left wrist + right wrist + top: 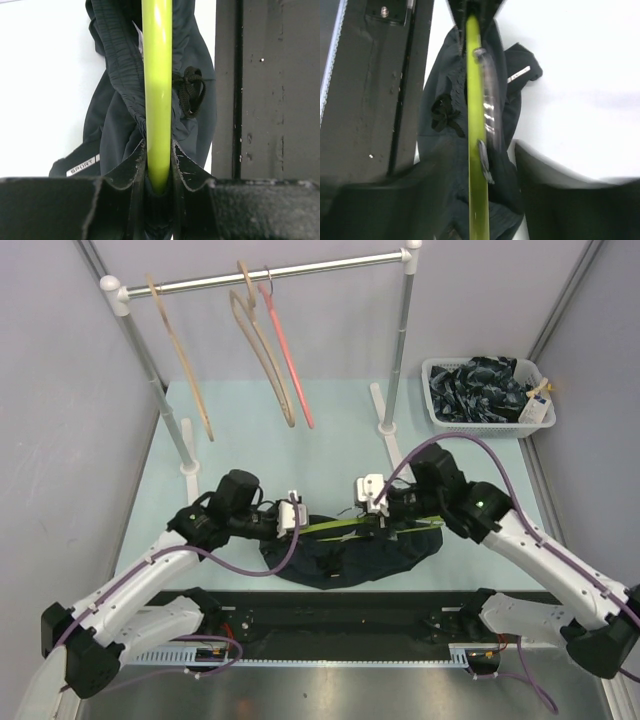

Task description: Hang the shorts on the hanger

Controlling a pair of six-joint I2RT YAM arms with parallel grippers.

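Observation:
The dark shorts [350, 558] lie bunched at the table's near edge, and the lime-green hanger [340, 525] lies lengthwise over them. My left gripper [298, 524] is at the hanger's left end. In the left wrist view it [159, 150] is shut on the green bar [157, 75], with the shorts' waistband and drawstring [190, 92] beside the bar. My right gripper [385, 520] is at the hanger's middle. In the right wrist view it [470, 160] stands open, and the bar [476, 130] runs between its spread fingers [560, 195] above the shorts [445, 150].
A clothes rack [280, 275] at the back carries beige wooden hangers [262, 350] and a pink hanger [292, 365]. A white basket [487, 422] of dark clothes stands at the back right. The black base rail [350, 615] runs just in front of the shorts.

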